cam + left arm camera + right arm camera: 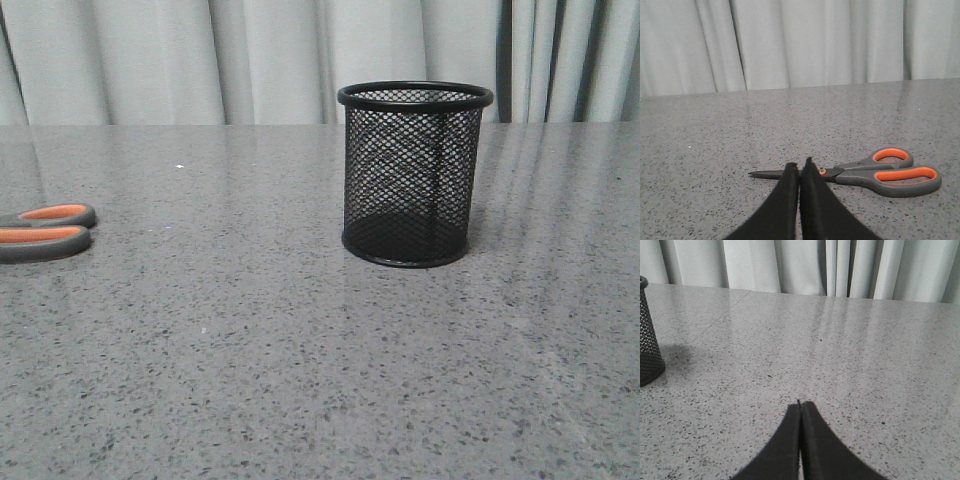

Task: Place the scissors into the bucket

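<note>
Front view: scissors (45,231) flat at far left edge, bucket (415,176) upright right of centre, well apart. Left wrist view: left gripper (800,169) pressed closed, empty, just short of scissors; long axis crosswise, orange-lined loops lower right, slim dark blades left. Left arm nearer. Right gripper (800,406) closed, empty. Speckled stone table (300,380); wire-mesh cylinder, solid rim.

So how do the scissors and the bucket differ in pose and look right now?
The scissors lie flat on the table, while the bucket stands upright with its open rim on top. The scissors have grey handles lined in orange; the bucket is all black wire mesh. The scissors sit at the far left edge of the front view, the bucket near the middle. Neither is held by an end effector.
</note>
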Available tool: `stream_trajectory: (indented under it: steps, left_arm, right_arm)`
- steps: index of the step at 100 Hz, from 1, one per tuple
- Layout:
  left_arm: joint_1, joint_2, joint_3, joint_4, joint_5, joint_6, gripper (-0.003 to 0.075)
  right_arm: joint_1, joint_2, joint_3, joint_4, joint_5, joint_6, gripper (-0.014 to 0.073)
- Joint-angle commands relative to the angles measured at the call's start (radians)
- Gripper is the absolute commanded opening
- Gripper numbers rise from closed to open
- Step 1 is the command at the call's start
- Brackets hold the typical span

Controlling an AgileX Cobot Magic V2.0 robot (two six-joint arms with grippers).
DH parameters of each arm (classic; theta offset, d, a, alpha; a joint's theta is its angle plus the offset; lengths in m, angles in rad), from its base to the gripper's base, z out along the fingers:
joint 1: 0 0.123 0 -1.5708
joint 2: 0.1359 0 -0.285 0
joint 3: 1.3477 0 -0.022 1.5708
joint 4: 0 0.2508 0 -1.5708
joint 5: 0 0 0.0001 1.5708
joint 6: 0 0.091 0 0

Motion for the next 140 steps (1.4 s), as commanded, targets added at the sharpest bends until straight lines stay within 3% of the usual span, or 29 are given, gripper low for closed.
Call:
stream_trajectory:
  steps: [1,120,140]
  left_arm:
    - [-0.002,-0.026,0.027,-0.007,-0.076,-0.011,-0.0021]
    - [-0.002,-0.026,0.027,-0.007,-0.078,-0.011,-0.0021]
    - [-0.002,-0.026,0.027,-0.087,-0.078,-0.011,-0.0021]
  right_arm:
    - [-0.006,-0.023,0.017,-0.012,-0.078,0.001,-0.0065]
    - [-0.006,-0.023,0.017,-0.012,-0.078,0.001,-0.0065]
    - [-0.006,-0.023,0.017,0.036,-0.08,0.001,-0.0065]
